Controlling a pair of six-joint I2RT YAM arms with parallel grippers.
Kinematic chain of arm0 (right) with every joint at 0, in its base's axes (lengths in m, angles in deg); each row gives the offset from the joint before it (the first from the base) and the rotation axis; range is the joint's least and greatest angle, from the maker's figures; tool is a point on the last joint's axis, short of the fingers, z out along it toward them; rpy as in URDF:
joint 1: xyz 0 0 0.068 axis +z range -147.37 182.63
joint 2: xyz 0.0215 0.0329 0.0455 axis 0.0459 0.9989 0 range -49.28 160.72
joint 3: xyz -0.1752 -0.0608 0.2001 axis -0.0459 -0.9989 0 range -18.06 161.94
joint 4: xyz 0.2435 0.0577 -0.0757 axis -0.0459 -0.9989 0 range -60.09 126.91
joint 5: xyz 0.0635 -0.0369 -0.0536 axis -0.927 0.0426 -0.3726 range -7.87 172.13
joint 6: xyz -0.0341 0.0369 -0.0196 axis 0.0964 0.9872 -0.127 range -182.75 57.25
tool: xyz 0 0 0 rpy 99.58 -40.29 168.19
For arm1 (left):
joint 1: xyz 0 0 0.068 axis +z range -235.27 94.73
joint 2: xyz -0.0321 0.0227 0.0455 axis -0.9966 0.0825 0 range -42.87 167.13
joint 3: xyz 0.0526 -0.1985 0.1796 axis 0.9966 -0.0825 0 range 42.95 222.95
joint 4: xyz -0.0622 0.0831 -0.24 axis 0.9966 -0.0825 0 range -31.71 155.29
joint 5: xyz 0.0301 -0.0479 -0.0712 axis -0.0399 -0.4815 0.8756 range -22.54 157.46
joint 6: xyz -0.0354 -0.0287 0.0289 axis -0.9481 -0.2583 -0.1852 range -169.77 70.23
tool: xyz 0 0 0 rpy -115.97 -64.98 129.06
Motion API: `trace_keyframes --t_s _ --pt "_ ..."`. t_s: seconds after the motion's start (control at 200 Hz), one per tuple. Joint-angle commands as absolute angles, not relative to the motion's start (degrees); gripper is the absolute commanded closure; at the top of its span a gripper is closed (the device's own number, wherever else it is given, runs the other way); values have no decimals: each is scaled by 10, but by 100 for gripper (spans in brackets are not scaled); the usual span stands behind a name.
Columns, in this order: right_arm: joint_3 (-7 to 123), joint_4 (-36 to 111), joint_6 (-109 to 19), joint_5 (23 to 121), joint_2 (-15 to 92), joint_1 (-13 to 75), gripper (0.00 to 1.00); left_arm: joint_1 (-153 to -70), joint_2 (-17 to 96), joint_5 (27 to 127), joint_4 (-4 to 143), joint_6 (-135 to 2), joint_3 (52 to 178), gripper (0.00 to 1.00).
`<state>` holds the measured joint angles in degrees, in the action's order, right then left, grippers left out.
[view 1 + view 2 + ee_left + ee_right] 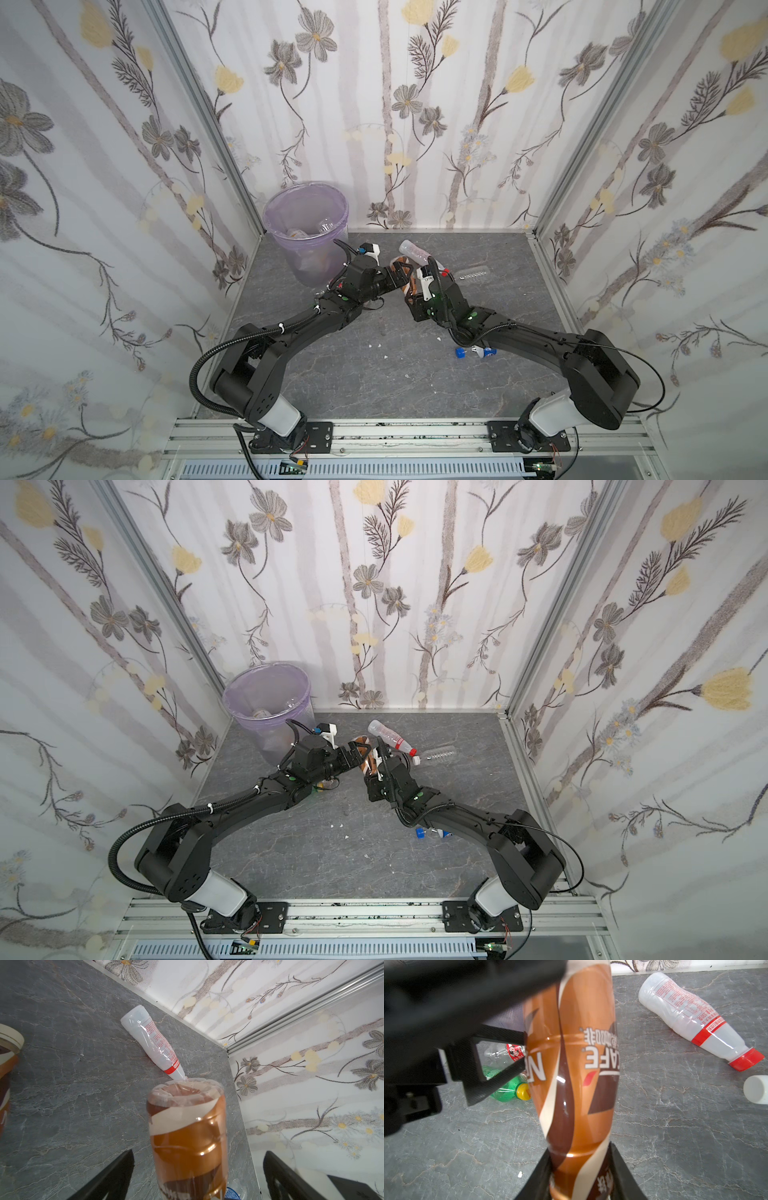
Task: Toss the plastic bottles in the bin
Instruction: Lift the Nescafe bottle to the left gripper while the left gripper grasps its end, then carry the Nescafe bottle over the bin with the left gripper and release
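A brown coffee-labelled bottle (577, 1084) hangs above the floor, and my right gripper (579, 1153) is shut on its narrow end. My left gripper (198, 1155) is open, one finger on each side of the same bottle (187, 1136), with a gap on both sides. In a top view the two grippers, left (402, 272) and right (412, 296), meet mid-floor, just right of the bin (305, 232). The bin is translucent with a lilac liner and has bottles lying inside. A frosted red-capped bottle (390, 735) lies behind the grippers.
A clear ribbed bottle (440, 754) with a white cap lies right of the frosted one. A green bottle (506, 1088) and a red-labelled clear bottle (508, 1053) lie under my left arm. A blue-capped bottle (473, 352) lies under my right forearm. Another brown bottle (8, 1064) shows at the edge of the left wrist view.
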<state>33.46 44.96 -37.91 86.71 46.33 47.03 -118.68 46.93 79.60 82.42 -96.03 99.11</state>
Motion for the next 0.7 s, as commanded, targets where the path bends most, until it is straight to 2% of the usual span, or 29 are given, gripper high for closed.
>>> trace_keyframes --t_s 0.0,0.575,0.694 --pt "341 470 -385 859 456 473 69 -1187 478 799 840 -947 1001 6" --pt "339 488 -388 837 447 476 69 -1189 474 758 844 -934 1000 41" --pt "338 492 -386 836 448 478 66 -1190 467 752 847 -933 994 48"
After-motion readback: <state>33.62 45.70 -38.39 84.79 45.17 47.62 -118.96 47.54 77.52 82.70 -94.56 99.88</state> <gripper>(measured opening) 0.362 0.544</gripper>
